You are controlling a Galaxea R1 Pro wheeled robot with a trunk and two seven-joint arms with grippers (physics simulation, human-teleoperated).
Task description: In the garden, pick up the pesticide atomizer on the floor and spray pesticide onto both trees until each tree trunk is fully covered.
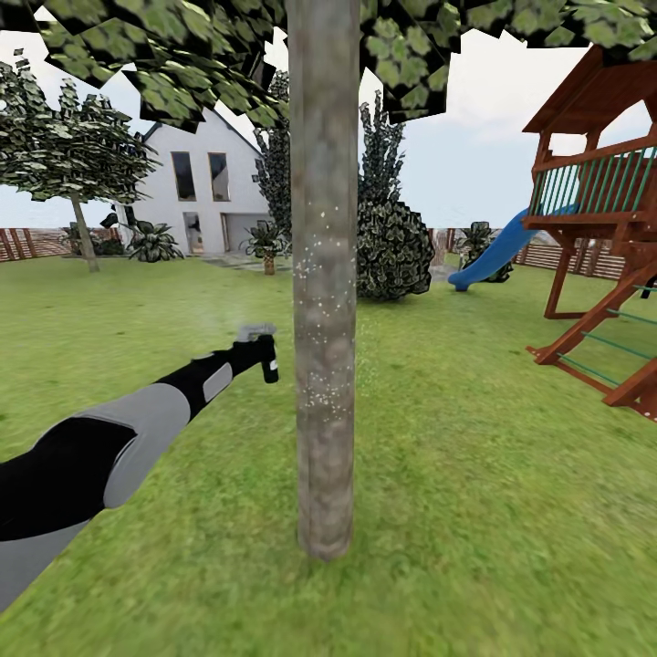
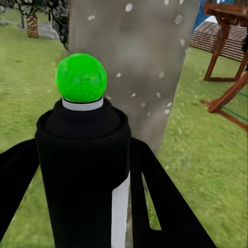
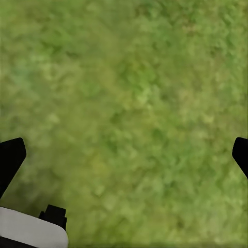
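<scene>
My left gripper (image 1: 261, 354) is shut on the pesticide atomizer (image 1: 256, 332), held out at mid-height just left of the near tree trunk (image 1: 324, 274). The left wrist view looks over the dark bottle (image 2: 77, 186) with its green dot (image 2: 81, 77), black fingers (image 2: 155, 201) on both sides, aimed at the trunk (image 2: 129, 46). White pesticide specks (image 1: 319, 301) dot the bark's middle stretch. A second tree (image 1: 80, 173) stands far off at the left by the fence. My right gripper (image 3: 124, 155) hangs open over grass, its fingertips (image 3: 10, 160) at the picture's edges.
A wooden play tower (image 1: 602, 228) with a blue slide (image 1: 493, 255) stands to the right. A white house (image 1: 205, 192), dark bushes (image 1: 392, 246) and small palms (image 1: 266, 242) lie behind the trunk. A brown fence (image 1: 23, 244) rings the lawn (image 1: 474, 474).
</scene>
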